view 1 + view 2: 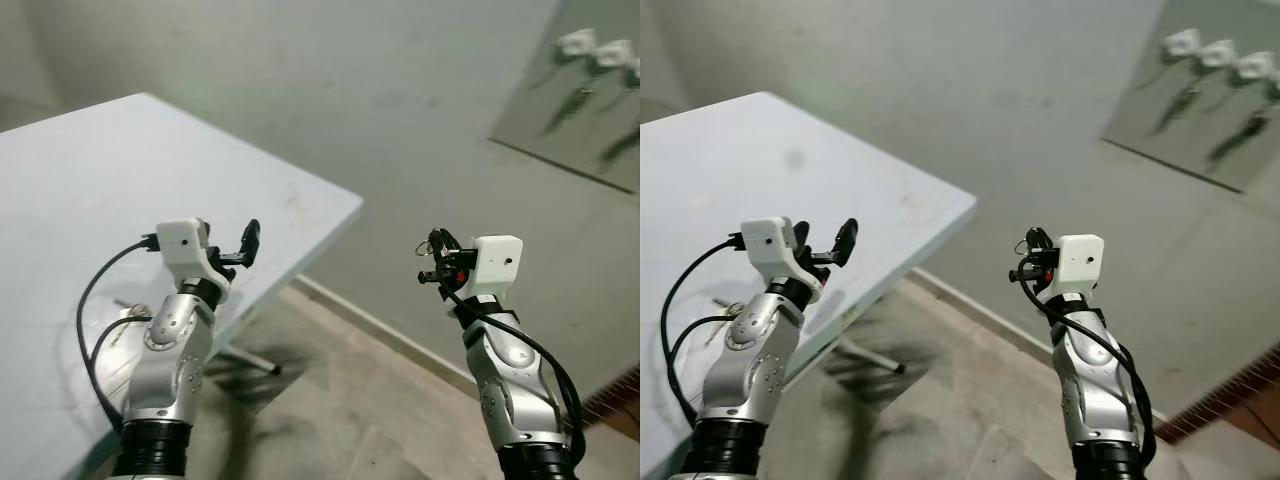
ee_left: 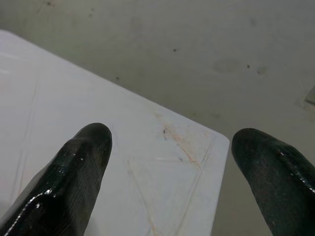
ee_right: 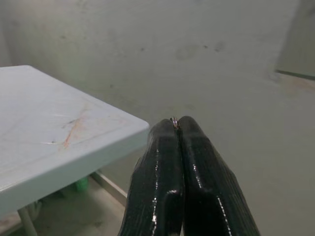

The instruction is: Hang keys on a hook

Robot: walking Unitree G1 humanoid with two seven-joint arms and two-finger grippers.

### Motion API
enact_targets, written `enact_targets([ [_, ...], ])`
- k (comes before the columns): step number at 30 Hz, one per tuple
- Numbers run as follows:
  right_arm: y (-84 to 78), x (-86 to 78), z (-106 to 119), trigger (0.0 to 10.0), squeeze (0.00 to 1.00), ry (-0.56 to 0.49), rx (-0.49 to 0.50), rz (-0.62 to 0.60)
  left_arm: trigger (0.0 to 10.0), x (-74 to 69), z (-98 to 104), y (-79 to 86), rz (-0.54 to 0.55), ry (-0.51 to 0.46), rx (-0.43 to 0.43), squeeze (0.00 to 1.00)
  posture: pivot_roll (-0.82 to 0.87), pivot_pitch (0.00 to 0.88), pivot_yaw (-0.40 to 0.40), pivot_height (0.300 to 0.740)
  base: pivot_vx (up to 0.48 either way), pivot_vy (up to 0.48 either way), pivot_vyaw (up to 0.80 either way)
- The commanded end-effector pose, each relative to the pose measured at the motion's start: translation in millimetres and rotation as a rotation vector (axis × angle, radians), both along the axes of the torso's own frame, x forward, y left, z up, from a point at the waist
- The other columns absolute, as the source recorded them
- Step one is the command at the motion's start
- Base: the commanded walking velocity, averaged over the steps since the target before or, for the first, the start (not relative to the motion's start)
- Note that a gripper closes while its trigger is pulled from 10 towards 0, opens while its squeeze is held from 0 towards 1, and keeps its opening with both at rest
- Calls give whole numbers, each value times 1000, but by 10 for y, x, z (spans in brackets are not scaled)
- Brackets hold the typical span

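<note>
My right gripper [image 1: 441,258] is raised in front of the grey wall, with both fingers pressed together. A thin metal key ring [image 3: 173,119] peeks out between the fingertips; the keys themselves are hidden. In the left eye view the ring [image 1: 436,240] shows as a small loop at the fingers. White hooks [image 1: 582,42] sit on a grey panel [image 1: 560,110] high on the wall, up and to the right of this gripper and well apart from it. My left gripper [image 1: 243,250] hovers open above the corner of the white table [image 1: 150,170], with nothing between its fingers [image 2: 86,157].
The table corner [image 1: 355,205] juts toward the wall, with a metal leg [image 1: 250,358] beneath it. A tiled floor [image 1: 350,400] and a pale skirting strip [image 1: 380,325] lie between the arms. A dark brown strip [image 1: 615,400] runs at the lower right.
</note>
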State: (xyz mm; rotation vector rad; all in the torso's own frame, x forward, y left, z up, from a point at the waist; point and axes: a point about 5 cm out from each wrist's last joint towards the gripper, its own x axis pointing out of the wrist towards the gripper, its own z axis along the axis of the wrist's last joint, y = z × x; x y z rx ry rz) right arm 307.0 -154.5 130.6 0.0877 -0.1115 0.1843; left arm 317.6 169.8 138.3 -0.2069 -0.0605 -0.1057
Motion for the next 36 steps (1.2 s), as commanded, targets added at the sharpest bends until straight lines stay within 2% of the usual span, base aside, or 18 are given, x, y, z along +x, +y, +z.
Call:
enact_targets([
  [1,-51,14,49,10000,0,-21,-9,-13,10000,17,70,-29,-13,-30,22,0,26,0,-67,732,0,0,-681],
  [6,-56,29,53,10000,0,-23,-12,-15,10000,41,124,65,4,-41,53,0,30,0,-63,732,0,0,-681],
  [12,-69,32,55,10000,0,-24,-13,-19,10000,47,140,96,12,-44,57,0,29,0,-62,732,0,0,-680],
  [25,-66,15,49,10000,0,-23,-10,-24,10000,27,101,-91,-35,-44,53,0,19,0,-62,732,0,0,-677],
  [32,-47,11,49,10000,0,-22,-7,-21,10000,28,126,-84,-44,-54,76,0,19,0,-66,732,0,0,-671],
  [36,-40,8,45,10000,0,-21,-6,-19,10000,30,104,-66,-31,-39,63,0,20,0,-65,732,0,-366,-667],
])
